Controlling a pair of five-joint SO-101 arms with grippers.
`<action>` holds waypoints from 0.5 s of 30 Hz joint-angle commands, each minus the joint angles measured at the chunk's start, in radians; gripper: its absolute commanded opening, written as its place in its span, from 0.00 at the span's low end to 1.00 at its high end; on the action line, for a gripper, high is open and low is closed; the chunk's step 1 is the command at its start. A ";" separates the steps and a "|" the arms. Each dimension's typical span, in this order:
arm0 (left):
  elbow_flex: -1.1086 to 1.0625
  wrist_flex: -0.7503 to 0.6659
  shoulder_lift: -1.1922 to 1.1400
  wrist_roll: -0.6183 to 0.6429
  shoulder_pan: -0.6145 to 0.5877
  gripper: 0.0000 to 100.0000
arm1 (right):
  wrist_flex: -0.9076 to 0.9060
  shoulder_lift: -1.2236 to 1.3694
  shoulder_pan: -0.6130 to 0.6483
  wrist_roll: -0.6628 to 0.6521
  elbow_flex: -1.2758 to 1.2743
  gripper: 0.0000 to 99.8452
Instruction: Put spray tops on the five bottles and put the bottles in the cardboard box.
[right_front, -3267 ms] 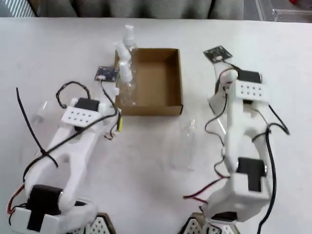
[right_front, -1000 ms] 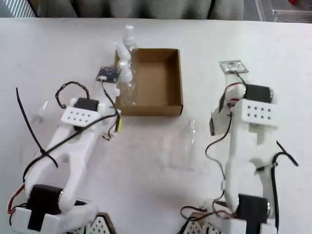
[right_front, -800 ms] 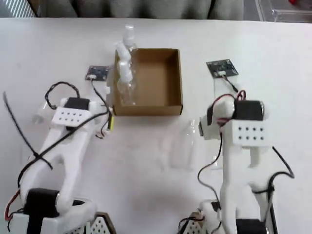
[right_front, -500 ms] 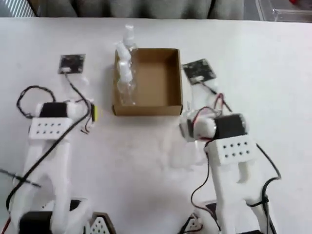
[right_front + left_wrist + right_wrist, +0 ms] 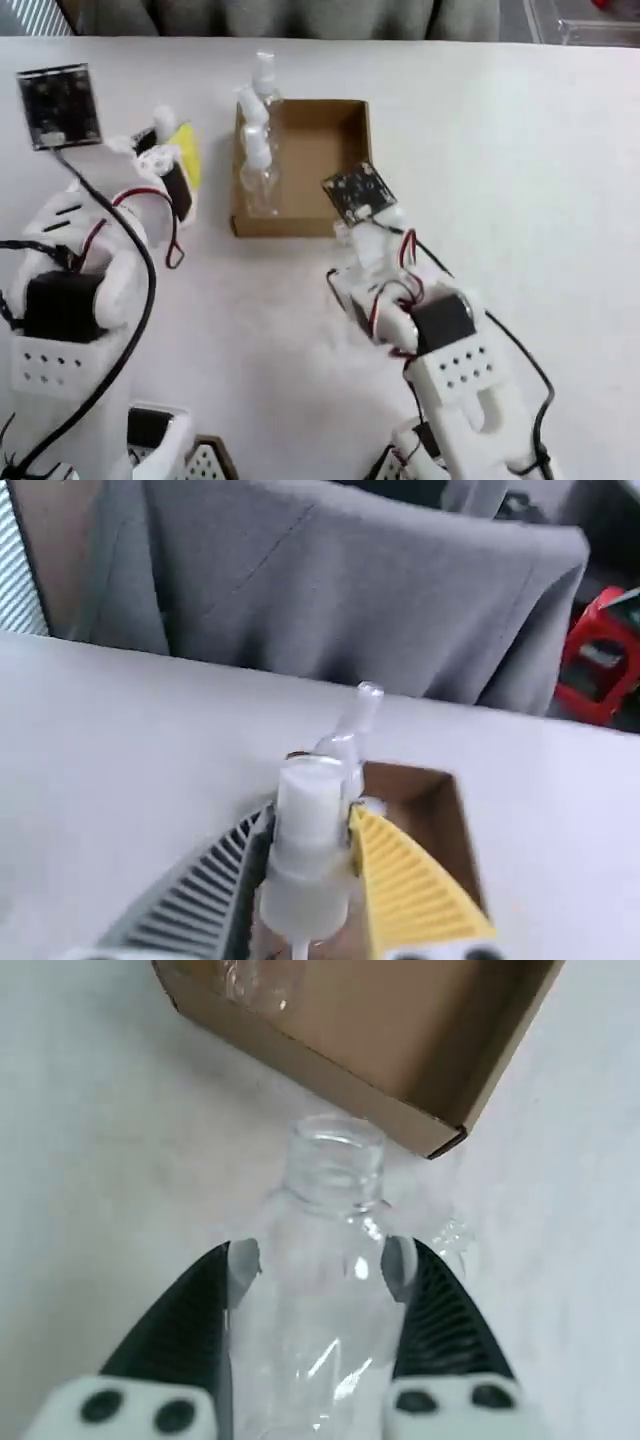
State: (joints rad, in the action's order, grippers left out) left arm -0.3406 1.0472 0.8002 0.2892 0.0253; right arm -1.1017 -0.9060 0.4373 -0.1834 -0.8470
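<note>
Cardboard box [image 5: 318,160]: bottles [image 5: 255,150]; left fingers [image 5: 400,890] grip spray top [image 5: 308,850]; right fingers [image 5: 180,1330] grip uncapped bottle [image 5: 325,1260].

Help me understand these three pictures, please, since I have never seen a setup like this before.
The machine is two white robot arms, a left arm and a right arm, at a white table. The high view looks down from a fixed camera; the other two come from a camera on each arm's wrist. The left gripper holds a white spray top. The right gripper is closed on a clear bottle that has no top yet. On the table stands an open cardboard box, with topped bottles along one wall.
</note>
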 commanded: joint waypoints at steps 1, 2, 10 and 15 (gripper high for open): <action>0.091 -0.040 0.015 0.161 0.047 0.02 | 0.104 -0.197 0.008 0.008 -0.117 0.02; 0.083 -0.055 0.012 0.166 0.045 0.02 | 0.116 -0.229 0.008 0.008 -0.143 0.02; -0.041 -0.224 0.058 0.172 0.048 0.02 | 0.226 -0.389 0.125 0.000 -0.339 0.02; -0.138 -0.299 0.119 0.173 0.053 0.02 | 0.228 -0.464 0.214 0.000 -0.402 0.02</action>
State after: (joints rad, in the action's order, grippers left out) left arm -0.4404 0.8278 0.8523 0.4503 0.0545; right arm -0.8976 -1.3096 0.5923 -0.1834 -1.2336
